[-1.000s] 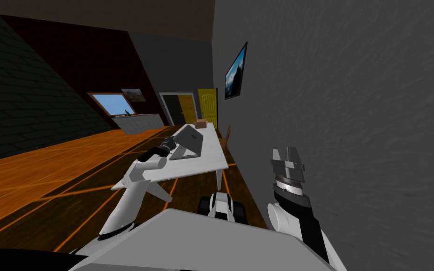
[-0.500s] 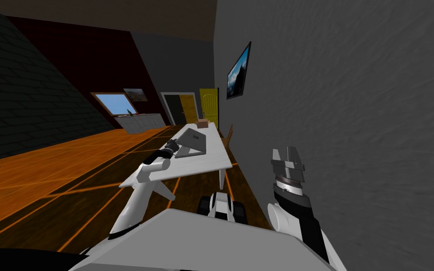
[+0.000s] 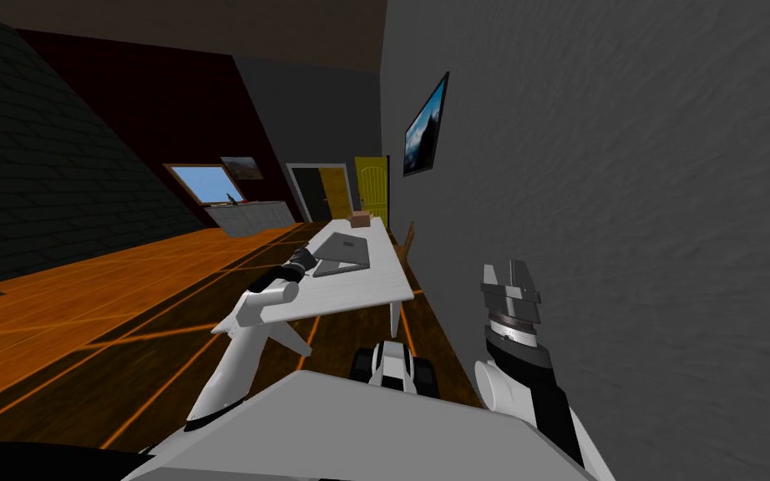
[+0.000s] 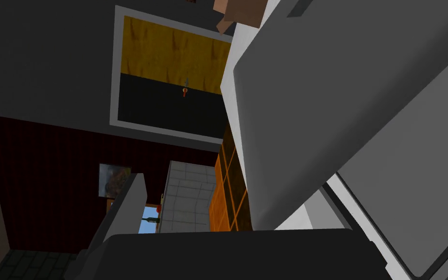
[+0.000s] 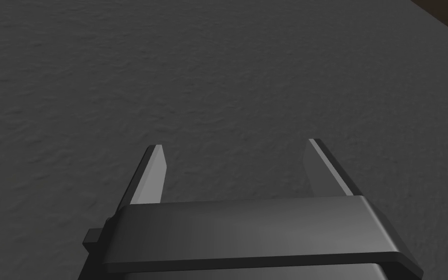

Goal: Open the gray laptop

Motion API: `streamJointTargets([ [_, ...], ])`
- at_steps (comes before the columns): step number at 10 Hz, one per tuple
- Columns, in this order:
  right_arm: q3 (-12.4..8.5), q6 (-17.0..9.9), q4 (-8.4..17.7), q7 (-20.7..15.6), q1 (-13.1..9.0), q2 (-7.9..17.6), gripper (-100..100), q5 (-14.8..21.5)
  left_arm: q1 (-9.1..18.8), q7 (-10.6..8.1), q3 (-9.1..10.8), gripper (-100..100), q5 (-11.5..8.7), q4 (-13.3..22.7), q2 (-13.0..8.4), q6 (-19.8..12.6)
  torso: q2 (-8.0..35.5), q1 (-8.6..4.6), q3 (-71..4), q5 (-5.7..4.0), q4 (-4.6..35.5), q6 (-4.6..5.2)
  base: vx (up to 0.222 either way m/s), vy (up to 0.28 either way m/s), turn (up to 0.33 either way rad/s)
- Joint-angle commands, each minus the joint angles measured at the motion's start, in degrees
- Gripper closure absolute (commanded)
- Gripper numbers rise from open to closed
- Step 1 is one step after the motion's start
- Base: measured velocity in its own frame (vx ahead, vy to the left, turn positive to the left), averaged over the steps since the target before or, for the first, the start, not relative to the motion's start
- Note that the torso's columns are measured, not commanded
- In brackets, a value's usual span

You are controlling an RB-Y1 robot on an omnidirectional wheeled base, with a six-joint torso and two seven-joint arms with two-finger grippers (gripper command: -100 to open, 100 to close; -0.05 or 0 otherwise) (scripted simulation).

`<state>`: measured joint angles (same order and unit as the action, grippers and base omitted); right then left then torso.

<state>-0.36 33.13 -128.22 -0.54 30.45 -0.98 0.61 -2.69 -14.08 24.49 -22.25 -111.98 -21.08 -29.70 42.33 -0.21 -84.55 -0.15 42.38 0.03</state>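
So the grey laptop (image 3: pixel 343 254) is sitting on the white counter (image 3: pixel 371 294), roughly midway along it. A small brown box (image 3: pixel 360 220) is lying further back at the far end. The left arm (image 3: pixel 245 338) is reaching out over the counter's near corner, and the left jaws are hanging right at the laptop's left edge. From the left wrist, the laptop's dark lid (image 4: pixel 325 97) is tilting up away from the lighter base (image 4: pixel 412 194), so it's looking partly open. One finger (image 4: pixel 127 206) is sticking out well clear of the lid and the other is hiding behind it, so the left jaws are looking wide and aren't clamping anything. The right arm (image 3: pixel 525 376) is hanging beside the dark grey wall (image 3: pixel 625 209), with the right jaws pointing up, spread wide and holding nothing.
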Motion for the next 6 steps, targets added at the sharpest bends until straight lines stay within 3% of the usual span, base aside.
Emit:
streamJointTargets([
  [1, 0.0, 0.0, 0.0, 0.0, 0.0, 0.0, 0, 0.0, -0.2, -0.84, 1.13, -100, -0.8, -3.0, -1.1, -3.0, 0.1, 0.12, 0.0, 0.05, 0.0, -0.02, 0.036, -0.01, 0.01],
  [5, 0.0, 0.0, 0.0, 0.0, 0.0, 0.0, 0, 0.0, -0.9, -2.06, 2.84, -100, -2.1, -7.5, -2.6, -7.5, 0.1, 0.14, 0.1, 0.07, 0.0, -0.04, 0.029, -0.009, 0.017],
  [6, 0.0, 0.0, 0.0, 0.0, 0.0, 0.0, 0, 0.0, -0.7, -1.9, 2.53, -100, -1.7, -6.9, -2.2, -7.0, 0.0, 0.1, 0.0, 0.06, 0.0, -0.02, 0.015, -0.005, 0.005],
])
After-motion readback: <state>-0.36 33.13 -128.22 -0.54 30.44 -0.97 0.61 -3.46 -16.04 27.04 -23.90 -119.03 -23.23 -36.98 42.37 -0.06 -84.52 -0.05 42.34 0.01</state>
